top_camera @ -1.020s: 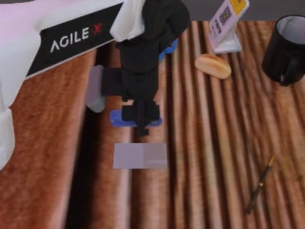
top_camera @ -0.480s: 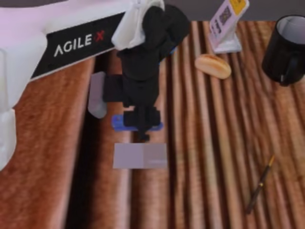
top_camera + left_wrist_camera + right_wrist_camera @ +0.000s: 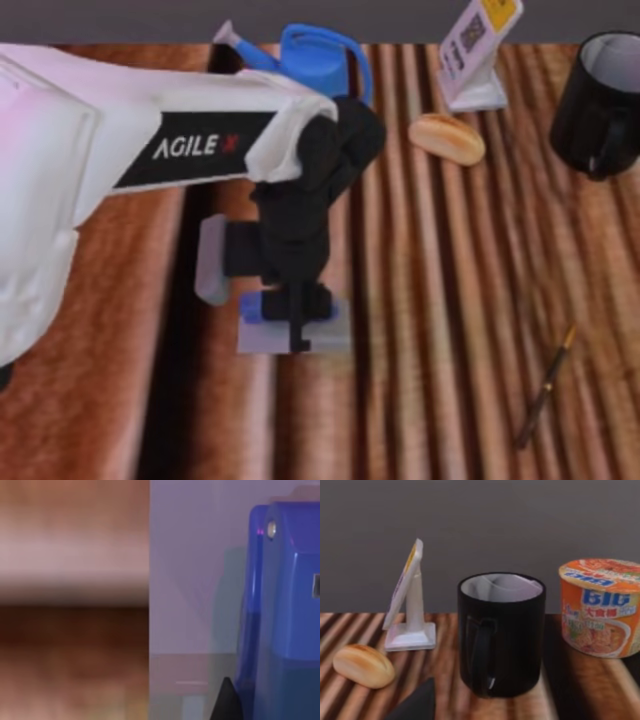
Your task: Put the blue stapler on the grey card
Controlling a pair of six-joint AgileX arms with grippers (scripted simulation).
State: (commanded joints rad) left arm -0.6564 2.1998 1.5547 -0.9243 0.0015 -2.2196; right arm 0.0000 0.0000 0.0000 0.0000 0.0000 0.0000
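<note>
1. The left gripper (image 3: 298, 318) is positioned over the far edge of the grey card (image 3: 330, 338), its jaws closed on the blue stapler (image 3: 254, 306).
2. The blue stapler is held crosswise above the card's far edge (whether it touches the card cannot be told); in the left wrist view its blue body (image 3: 290, 610) is seen directly against the card's pale surface (image 3: 190, 580).
3. The right gripper is not seen in the top view; its wrist camera is faced toward a black mug (image 3: 501, 632), a bread roll (image 3: 363, 665), an upright QR-code card (image 3: 407, 597) and an instant-noodle cup (image 3: 601, 606).
4. A blue watering can (image 3: 320, 55) and a pen (image 3: 546, 385) are also seen on the wooden table (image 3: 440, 300).
</note>
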